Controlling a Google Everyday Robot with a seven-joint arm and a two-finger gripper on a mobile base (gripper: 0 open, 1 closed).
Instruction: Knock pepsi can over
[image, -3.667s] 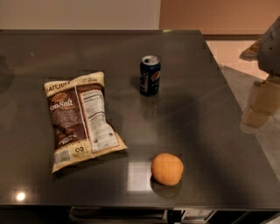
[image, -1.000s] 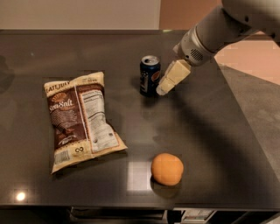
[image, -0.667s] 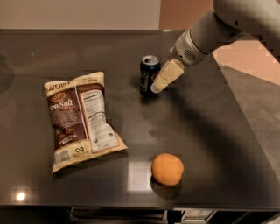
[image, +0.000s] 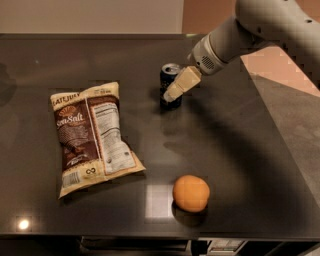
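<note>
One gripper (image: 170, 95), fingers (image: 183, 81) apart, has edged onto the pepsi can (image: 165, 80).

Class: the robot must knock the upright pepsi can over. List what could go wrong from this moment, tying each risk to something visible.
1. The pincer is beside the pepsi can, its tip high on the can; a push any higher may pass over it instead of tipping it.
2. A tipped can could roll toward the chip bag or the orange and shift them.
</note>
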